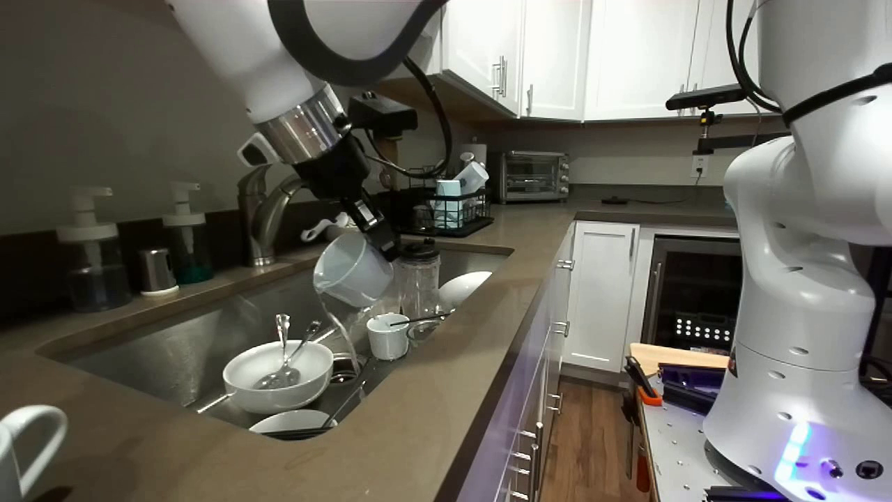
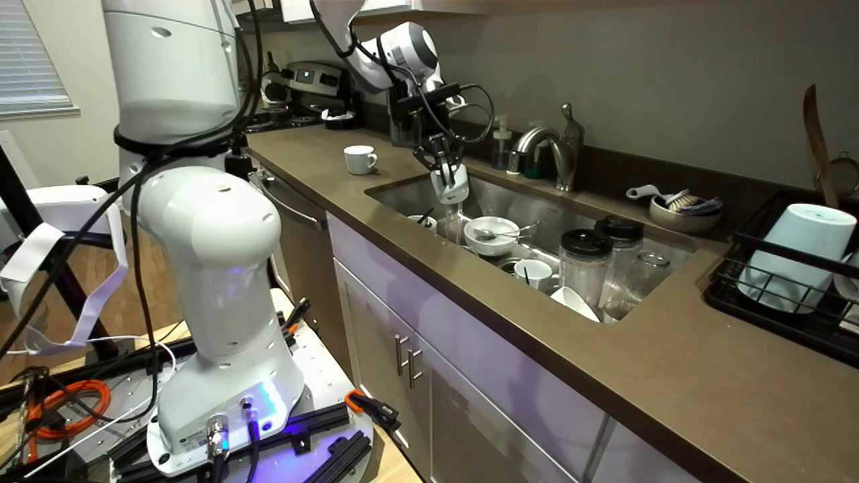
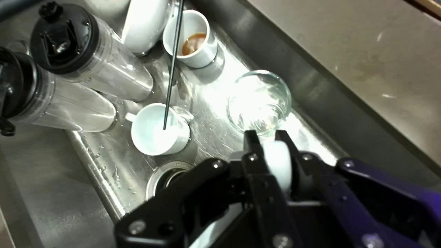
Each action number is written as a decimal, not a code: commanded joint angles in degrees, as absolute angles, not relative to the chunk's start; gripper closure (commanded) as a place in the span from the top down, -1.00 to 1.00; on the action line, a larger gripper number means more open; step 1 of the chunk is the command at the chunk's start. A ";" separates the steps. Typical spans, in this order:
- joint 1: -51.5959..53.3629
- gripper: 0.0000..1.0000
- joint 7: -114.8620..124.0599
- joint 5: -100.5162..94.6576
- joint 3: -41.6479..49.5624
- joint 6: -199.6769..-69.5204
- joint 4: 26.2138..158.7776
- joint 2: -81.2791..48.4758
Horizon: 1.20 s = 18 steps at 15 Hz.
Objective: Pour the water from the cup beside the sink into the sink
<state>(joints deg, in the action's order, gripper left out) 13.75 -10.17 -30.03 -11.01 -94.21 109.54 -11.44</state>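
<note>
My gripper (image 1: 387,245) is shut on the handle of a white cup (image 1: 354,272). The cup is held above the sink (image 1: 174,355), tilted with its mouth down, and a stream of water (image 1: 340,325) falls from its rim into the sink. The tilted cup (image 2: 450,185), the gripper (image 2: 441,159) and the sink (image 2: 510,201) also show in an exterior view. In the wrist view the white handle (image 3: 278,162) sits between the fingers of the gripper (image 3: 267,137); most of the cup body is hidden behind the gripper.
The sink holds a white bowl (image 1: 279,380) with spoons, white cups (image 3: 156,132), a clear glass (image 3: 259,101) and black-lidded bottles (image 2: 585,258). A faucet (image 2: 547,144) stands behind it. A white mug (image 2: 360,159) and a dish rack (image 2: 772,268) stand on the counter.
</note>
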 commanded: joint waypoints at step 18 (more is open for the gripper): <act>20.26 -0.88 -10.68 -53.68 -11.24 -64.98 91.93 -26.10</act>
<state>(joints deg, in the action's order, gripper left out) 18.92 -10.16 -50.10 -11.09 -71.53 95.84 -23.33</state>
